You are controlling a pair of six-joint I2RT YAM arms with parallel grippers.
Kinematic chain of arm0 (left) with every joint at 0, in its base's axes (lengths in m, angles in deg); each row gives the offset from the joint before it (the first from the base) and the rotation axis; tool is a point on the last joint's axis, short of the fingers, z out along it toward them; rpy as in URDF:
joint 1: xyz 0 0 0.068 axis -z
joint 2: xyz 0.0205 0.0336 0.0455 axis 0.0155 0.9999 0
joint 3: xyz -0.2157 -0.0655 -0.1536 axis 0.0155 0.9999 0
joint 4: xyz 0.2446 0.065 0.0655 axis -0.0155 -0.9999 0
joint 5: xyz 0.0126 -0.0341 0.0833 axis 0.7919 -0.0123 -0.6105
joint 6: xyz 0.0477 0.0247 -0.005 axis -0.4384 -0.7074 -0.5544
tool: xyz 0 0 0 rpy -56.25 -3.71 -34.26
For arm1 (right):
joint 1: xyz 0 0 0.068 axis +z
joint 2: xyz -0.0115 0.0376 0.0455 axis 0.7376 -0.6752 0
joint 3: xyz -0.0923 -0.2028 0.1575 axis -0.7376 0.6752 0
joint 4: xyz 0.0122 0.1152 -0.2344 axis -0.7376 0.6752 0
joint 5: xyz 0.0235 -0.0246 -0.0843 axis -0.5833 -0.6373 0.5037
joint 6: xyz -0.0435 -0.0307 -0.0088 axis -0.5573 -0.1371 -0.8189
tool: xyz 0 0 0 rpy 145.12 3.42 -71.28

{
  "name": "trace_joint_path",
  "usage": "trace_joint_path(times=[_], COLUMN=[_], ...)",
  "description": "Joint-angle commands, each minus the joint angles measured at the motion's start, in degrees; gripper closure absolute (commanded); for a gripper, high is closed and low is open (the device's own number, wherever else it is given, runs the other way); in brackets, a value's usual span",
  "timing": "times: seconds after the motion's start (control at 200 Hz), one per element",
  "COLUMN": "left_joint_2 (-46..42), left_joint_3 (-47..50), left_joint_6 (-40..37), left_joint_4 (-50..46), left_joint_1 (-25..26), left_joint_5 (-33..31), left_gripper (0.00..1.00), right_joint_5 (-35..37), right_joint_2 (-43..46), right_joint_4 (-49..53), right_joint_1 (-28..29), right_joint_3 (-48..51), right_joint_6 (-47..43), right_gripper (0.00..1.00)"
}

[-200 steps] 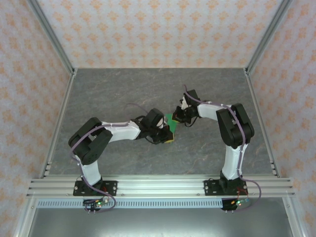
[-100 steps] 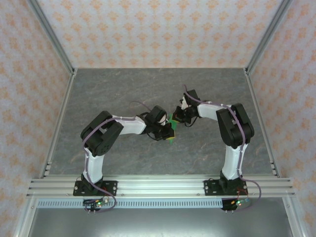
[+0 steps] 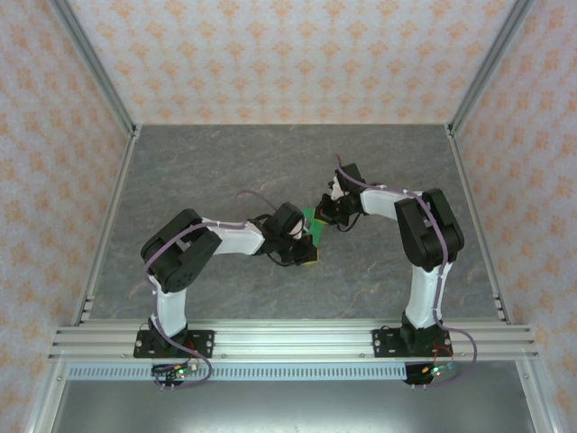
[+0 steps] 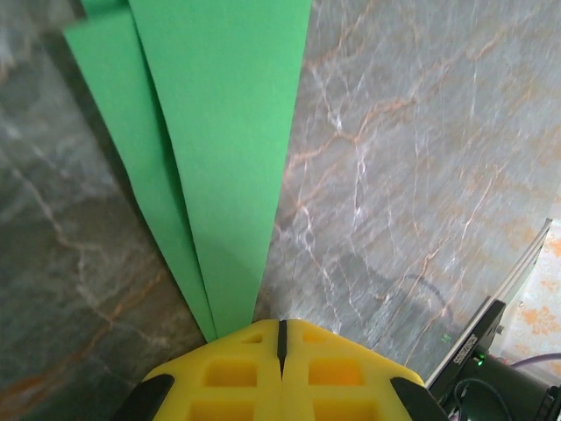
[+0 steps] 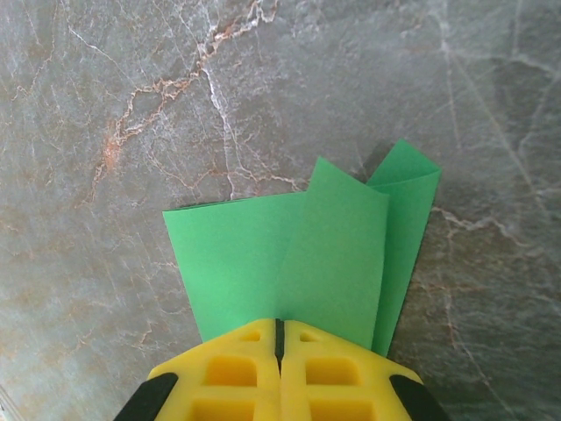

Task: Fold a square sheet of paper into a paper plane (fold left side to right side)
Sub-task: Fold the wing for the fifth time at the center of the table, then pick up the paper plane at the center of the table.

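Grey marbled bench [image 3: 207,171] sitting inside orange-patterned walls [image 3: 270,54] | folded green paper [image 3: 309,217] lying mid-bench | left gripper [image 4: 282,346], right gripper [image 5: 279,338] fully closed on it

Green paper sheet [image 4: 219,132]: thin paper, matt, smooth, with sharp creases and layered flaps. Tabletop [image 4: 394,175]: grey stone-look surface with pale and orange veins, smooth, low sheen. Left gripper [image 4: 280,323] and right gripper [image 5: 279,322]: yellow moulded plastic jaws, matt, with recessed pockets and black plastic at the sides. Front rails [image 3: 288,341]: bare silvery metal with a satin finish. Walls [image 3: 288,54]: matt, with a printed pattern.
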Motion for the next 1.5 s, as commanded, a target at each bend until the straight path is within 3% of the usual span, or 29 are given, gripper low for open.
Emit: trace_joint_path(times=[0.0,0.145,0.245,0.37,0.51,0.721,0.821,0.931,1.046,1.286,1.391,1.496], left_joint_2=[-1.6,-3.4,-5.4,-12.4,-22.0,-35.3,-39.4,-42.6,-44.8,-47.4,-48.4,-48.7], left_joint_3=[4.2,5.6,5.9,5.4,4.6,5.7,6.0,6.4,6.7,9.0,10.0,10.0], left_joint_6=[0.7,0.8,0.7,-2.2,-8.1,-12.0,-12.6,-12.7,-12.3,-11.5,-11.1,-11.1], left_joint_4=[-5.1,-3.9,-2.8,-5.3,-12.3,-17.9,-18.4,-17.9,-18.0,-19.1,-19.0,-18.9], left_joint_1=[2.2,2.1,2.1,1.4,-1.0,-3.3,-3.3,-3.3,-3.3,-3.4,-3.5,-3.7], left_joint_5=[0.9,0.1,0.4,-2.1,-9.7,-30.4,-38.5,-45.7,-50.9,-53.0,-53.5,-53.7], left_gripper=[1.00,1.00,1.00,1.00,1.00,0.76,0.59,0.42,0.34,0.30,0.29,0.28], right_joint_5=[5.3,2.5,1.1,2.1,6.8,18.5,23.2,25.9,28.6,34.1,34.6,33.9], right_joint_2=[-3.7,-3.2,-2.0,2.5,9.1,18.3,20.2,19.8,16.8,8.4,6.7,7.1], right_joint_4=[2.9,1.0,0.6,2.3,7.4,15.3,17.9,18.0,18.1,21.3,21.6,21.0], right_joint_1=[0.0,-0.1,-0.1,-0.2,-0.2,1.3,3.6,7.1,10.6,15.3,15.9,16.2], right_joint_3=[0.5,-0.6,-2.3,-4.0,-5.3,-3.4,-2.3,-0.9,-1.3,-5.1,-5.6,-5.3], right_joint_6=[-1.0,-0.2,0.0,-0.8,-3.0,-4.4,-3.2,-1.4,0.2,0.5,0.4,0.0], right_gripper=[1.00,1.00,0.93,0.80,0.65,0.46,0.34,0.27,0.26,0.29,0.39,0.62])
